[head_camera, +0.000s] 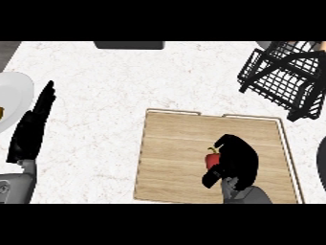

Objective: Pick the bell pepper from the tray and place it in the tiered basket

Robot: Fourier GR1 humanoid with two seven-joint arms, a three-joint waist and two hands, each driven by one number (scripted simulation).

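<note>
one pepper (212, 159), one tray (172, 158) (wooden), one basket (292, 76)

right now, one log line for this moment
right hand: curled round red bell pepper on wooden tray | left hand: open, resting | tiered basket: far right

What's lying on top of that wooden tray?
A red bell pepper lies on the wooden tray, with the right hand curled round it; the hand covers most of it.

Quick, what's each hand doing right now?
Left hand: open, fingers straight, resting beside the white plate.
Right hand: curled round the red bell pepper on the wooden tray.
</note>
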